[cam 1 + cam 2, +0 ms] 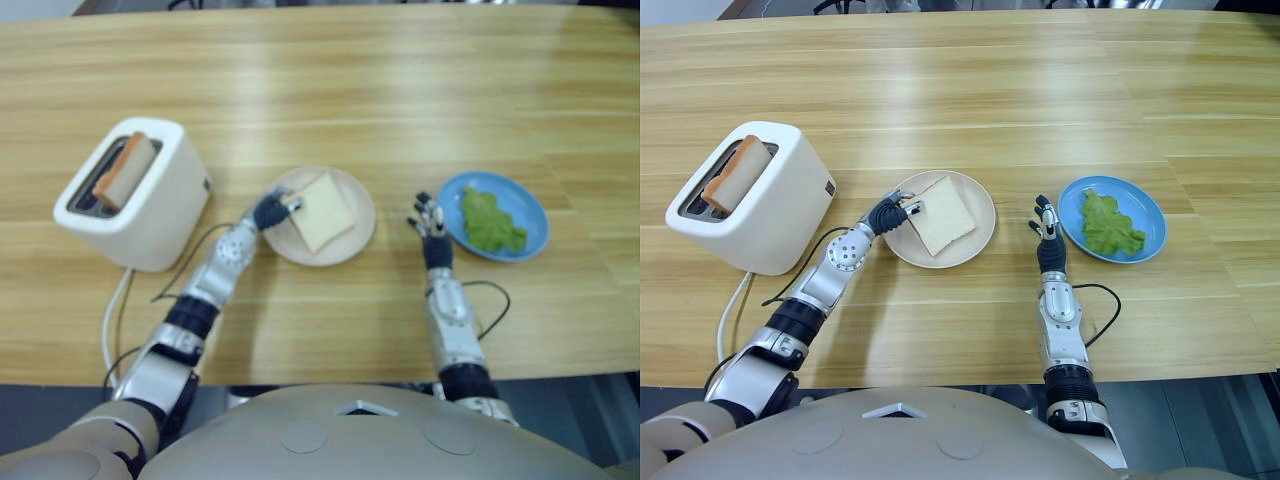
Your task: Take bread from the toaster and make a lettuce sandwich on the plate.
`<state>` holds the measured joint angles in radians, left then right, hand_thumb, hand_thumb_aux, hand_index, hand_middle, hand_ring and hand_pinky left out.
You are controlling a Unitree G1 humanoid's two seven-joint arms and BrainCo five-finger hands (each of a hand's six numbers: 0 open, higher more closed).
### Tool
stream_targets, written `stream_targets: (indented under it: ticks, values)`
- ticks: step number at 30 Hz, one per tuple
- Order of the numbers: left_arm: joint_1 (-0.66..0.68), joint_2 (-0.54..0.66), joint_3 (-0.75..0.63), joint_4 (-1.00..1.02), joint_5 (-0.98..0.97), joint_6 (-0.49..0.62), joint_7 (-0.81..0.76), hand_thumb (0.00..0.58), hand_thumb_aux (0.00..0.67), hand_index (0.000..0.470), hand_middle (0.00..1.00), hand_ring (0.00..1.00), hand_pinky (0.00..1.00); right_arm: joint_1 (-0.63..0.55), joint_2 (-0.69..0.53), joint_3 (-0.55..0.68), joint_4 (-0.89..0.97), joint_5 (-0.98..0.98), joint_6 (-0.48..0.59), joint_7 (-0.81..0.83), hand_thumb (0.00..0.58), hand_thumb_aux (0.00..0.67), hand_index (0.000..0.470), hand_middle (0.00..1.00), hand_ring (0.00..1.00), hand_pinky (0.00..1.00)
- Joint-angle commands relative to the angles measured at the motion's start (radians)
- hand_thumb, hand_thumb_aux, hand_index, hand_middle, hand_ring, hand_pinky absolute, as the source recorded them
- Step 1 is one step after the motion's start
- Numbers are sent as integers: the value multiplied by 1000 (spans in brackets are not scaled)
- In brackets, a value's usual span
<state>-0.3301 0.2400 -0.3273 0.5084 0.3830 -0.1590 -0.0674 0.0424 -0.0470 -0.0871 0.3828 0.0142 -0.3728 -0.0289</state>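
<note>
Left hand [268, 212] seemingly touching bread [322, 213] on plate [366, 200]; lettuce [490, 222] apart.

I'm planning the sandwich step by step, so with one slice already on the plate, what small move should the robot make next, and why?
Probably shift the right hand rightward over the lettuce on the blue plate. One bread slice already lies on the tan plate, the lettuce is untouched, and that hand is open right beside it.
</note>
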Motion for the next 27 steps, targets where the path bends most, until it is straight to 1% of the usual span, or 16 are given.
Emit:
stream_targets:
  ticks: [1, 6, 7, 8, 10, 15, 16, 20, 24, 27]
  values:
    - [-29, -15, -31, 102, 34, -49, 17, 580, 670, 460, 1000, 1000, 1000, 13, 5, 1, 7, -3, 26, -2, 0, 0, 0, 0, 0, 0]
    - [-78, 23, -62, 138, 150, -50, 128, 580, 665, 456, 1000, 1000, 1000, 14, 2, 4, 2, -1, 31, 4, 0, 0, 0, 0, 0, 0]
    - [-78, 37, -71, 123, 186, -38, 154, 485, 399, 274, 506, 506, 506, 15, 0, 3, 2, 0, 32, 6, 0, 0, 0, 0, 0, 0]
    - [-76, 53, -84, 102, 226, -22, 175, 0, 0, 0, 0, 0, 0, 16, -1, 3, 1, 0, 32, 7, 0, 0, 0, 0, 0, 0]
    - [-54, 89, -103, 24, 305, 9, 211, 0, 0, 0, 0, 0, 0, 19, -2, 3, -3, 0, 34, 9, 0, 0, 0, 0, 0, 0]
    - [58, 182, -107, -310, 496, 121, 228, 0, 0, 0, 0, 0, 0, 30, -2, 4, -19, 1, 39, 14, 0, 0, 0, 0, 0, 0]
    - [75, 190, -102, -356, 516, 139, 224, 0, 0, 0, 0, 0, 0, 32, -2, 4, -22, 1, 40, 14, 0, 0, 0, 0, 0, 0]
    - [197, 247, -35, -681, 565, 198, 130, 0, 0, 0, 0, 0, 0, 40, -5, 5, -39, 1, 47, 20, 0, 0, 0, 0, 0, 0]
    - [277, 271, 53, -838, 537, 217, 85, 0, 0, 0, 0, 0, 0, 56, -9, 19, -112, -11, 39, 30, 0, 0, 0, 0, 0, 0]
    - [321, 214, 109, -846, 368, 183, 72, 0, 0, 0, 0, 0, 0, 77, -32, 42, -273, -42, 56, 46, 0, 0, 0, 0, 0, 0]
